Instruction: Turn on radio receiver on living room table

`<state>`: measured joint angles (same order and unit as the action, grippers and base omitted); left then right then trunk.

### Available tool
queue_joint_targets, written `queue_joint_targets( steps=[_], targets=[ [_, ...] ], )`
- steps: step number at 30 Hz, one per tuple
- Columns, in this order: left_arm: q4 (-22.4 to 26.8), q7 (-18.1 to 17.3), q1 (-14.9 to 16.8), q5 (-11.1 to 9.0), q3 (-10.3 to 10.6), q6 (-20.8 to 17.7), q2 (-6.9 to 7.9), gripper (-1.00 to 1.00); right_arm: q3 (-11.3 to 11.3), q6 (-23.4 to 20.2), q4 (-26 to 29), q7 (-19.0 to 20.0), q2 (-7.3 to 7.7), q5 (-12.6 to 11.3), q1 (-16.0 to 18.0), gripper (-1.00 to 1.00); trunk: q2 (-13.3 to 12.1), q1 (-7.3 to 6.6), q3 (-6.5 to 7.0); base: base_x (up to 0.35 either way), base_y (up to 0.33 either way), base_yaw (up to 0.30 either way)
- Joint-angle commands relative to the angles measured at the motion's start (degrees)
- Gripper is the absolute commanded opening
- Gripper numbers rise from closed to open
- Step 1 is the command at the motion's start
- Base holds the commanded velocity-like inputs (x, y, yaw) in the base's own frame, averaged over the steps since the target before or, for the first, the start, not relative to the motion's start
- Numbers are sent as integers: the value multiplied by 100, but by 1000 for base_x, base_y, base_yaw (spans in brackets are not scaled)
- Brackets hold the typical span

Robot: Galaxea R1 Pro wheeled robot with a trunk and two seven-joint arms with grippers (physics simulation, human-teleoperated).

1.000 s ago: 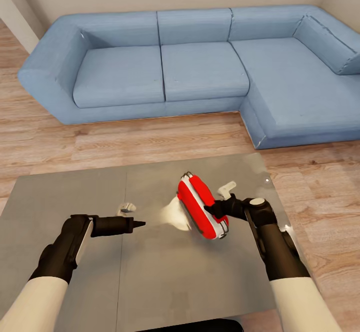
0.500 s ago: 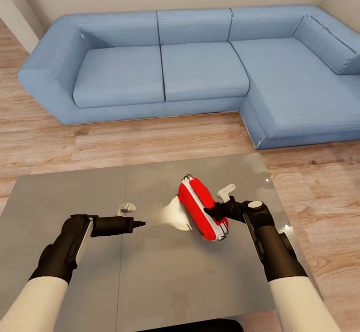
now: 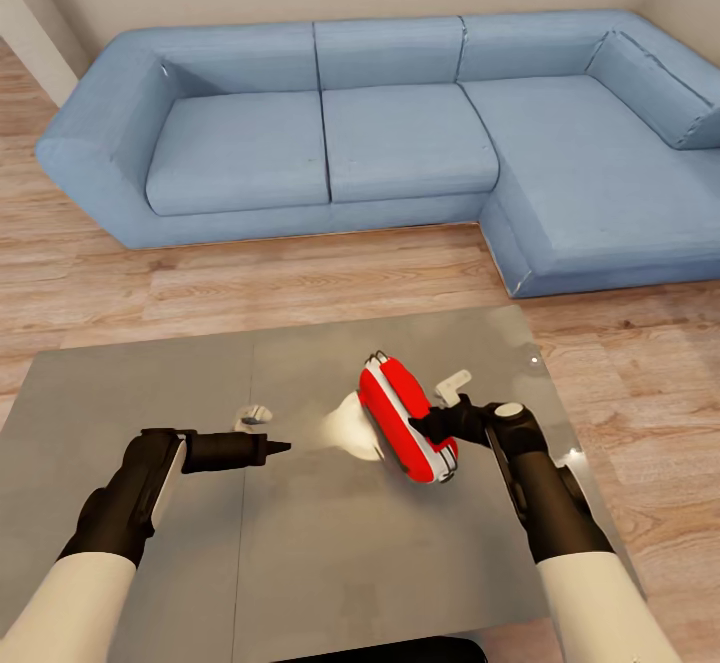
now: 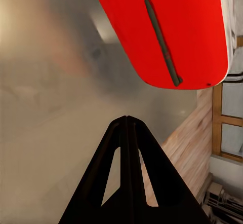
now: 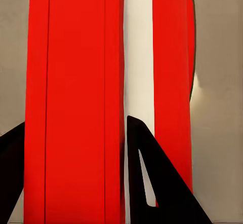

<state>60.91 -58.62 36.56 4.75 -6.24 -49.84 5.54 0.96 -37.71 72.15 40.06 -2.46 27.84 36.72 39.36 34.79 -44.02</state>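
Beige walls and a light wood floor are framing the living room, with the blue L-shaped sofa running along the back and the glossy grey table lying low in front of the robot.

Starting at the left, the left gripper is hovering over the middle of the table with its two fingers pressed together into one point, pinching nothing. Its tip is aiming toward the radio receiver but is sitting apart from it; the left wrist view is looking past that closed tip at the radio's red shell ahead.

Further right, the radio receiver is hanging tilted above the right half of the table, its white-striped edge facing the right arm. The right gripper is holding the radio's near side, its fingers spread, with the red body filling the gap between them in the right wrist view. The pads are bearing on the shell.

Judging from this, the step in hand is steadying the radio and reaching its switch. The next move probably calls for a small, careful press, since a light, tilted radio could slide or tip on the slick top.

No containers are appearing anywhere on the table.
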Motion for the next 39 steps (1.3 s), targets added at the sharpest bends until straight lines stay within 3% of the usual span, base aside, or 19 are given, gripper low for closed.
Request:
queue_joint_targets(
  steps=[1,11,39],
  targets=[
    [0,0,0,0,0,0,0,-100,0,3,-34,-16,0,-33,2,-100,0,0,0,0,0,0],
    [0,0,0,0,0,0,0,-100,0,164,-98,-56,8,-33,2,-100,0,0,0,0,0,0],
    [53,-44,9,-2,0,0,26,-100,0,52,-114,-77,-16,48,2,-100,1,0,0,0,0,0]
  ],
)
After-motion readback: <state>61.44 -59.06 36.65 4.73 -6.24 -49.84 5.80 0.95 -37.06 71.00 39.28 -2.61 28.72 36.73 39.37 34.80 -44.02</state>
